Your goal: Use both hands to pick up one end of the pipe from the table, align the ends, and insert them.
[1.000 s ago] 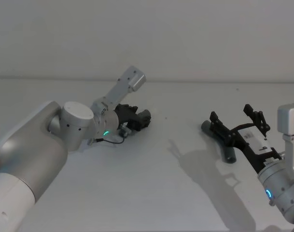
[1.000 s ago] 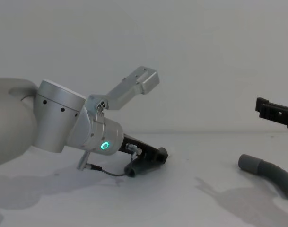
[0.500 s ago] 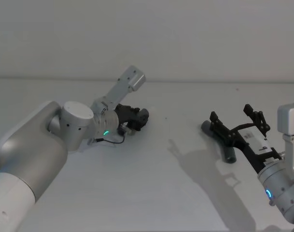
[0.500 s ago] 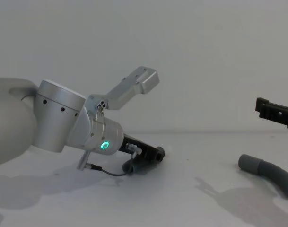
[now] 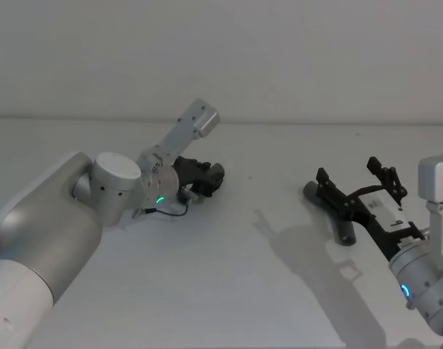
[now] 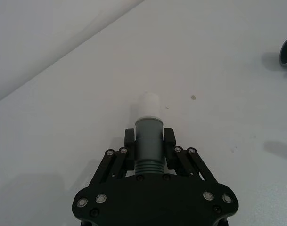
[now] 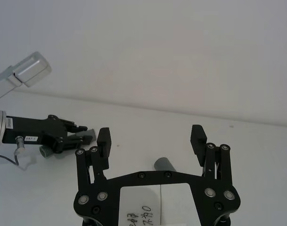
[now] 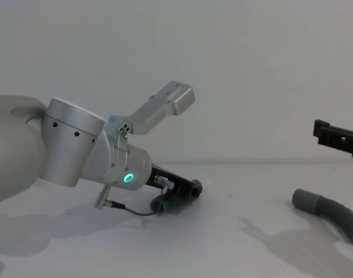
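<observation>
My left gripper (image 5: pixel 206 177) is low over the table (image 5: pixel 228 283) at the left and is shut on one pipe piece. In the left wrist view its fingers (image 6: pixel 129 139) clamp the smooth grey cuff (image 6: pixel 148 141), and the narrower white tip (image 6: pixel 150 103) sticks out past them. The other pipe piece (image 5: pixel 344 230) lies on the table at the right, its grey cuff (image 5: pixel 310 190) pointing left. Above that piece my right gripper (image 5: pixel 356 178) hangs open with nothing in it; the right wrist view shows the cuff (image 7: pixel 164 165) below the spread fingers (image 7: pixel 103 139).
A thin black cable (image 8: pixel 130 211) loops from the left wrist down to the table. The pale wall (image 5: pixel 279 58) rises behind the table's far edge. Bare tabletop (image 8: pixel 240 249) lies between the two arms.
The left gripper's fingers drew in slightly around the hose piece and shifted a little back. The right arm and the pipe piece under it have not moved.
</observation>
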